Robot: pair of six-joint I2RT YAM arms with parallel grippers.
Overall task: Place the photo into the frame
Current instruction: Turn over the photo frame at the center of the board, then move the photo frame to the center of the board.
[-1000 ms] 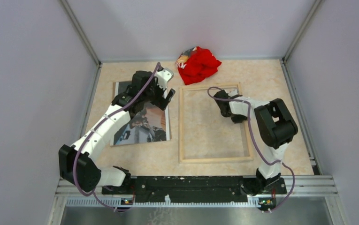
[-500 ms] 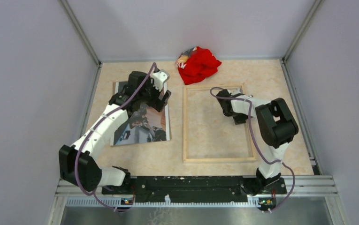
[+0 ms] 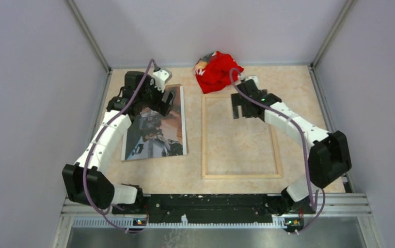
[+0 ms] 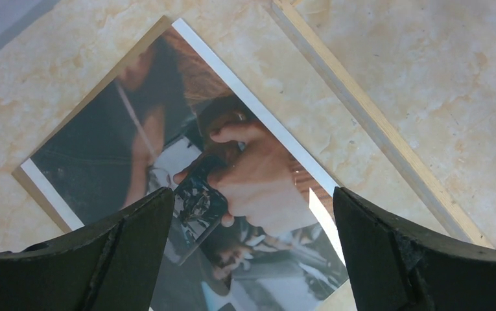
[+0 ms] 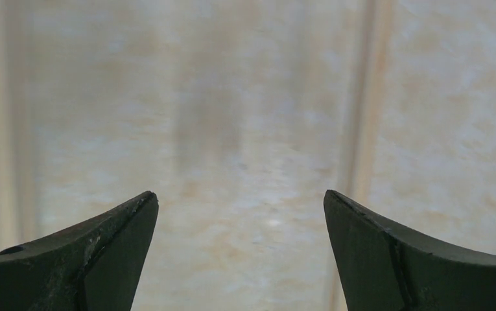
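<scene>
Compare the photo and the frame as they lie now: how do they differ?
The photo is a dark print with white and brown patches. The frame is a pale wood outline with the table showing through its middle. The frame is the larger of the two. The photo lies on the left, turned slightly askew, while the frame lies on the right, squarer to the table's edge. Both lie flat, apart from each other, and neither is gripped.

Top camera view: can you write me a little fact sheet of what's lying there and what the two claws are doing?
photo: lying flat, picture side up, left of the frame, not inside it
frame: lying flat, nothing inside it
red cloth: bunched up just beyond the frame
left gripper: open, above the photo, holding nothing
right gripper: open, above the frame's far end, holding nothing
</scene>
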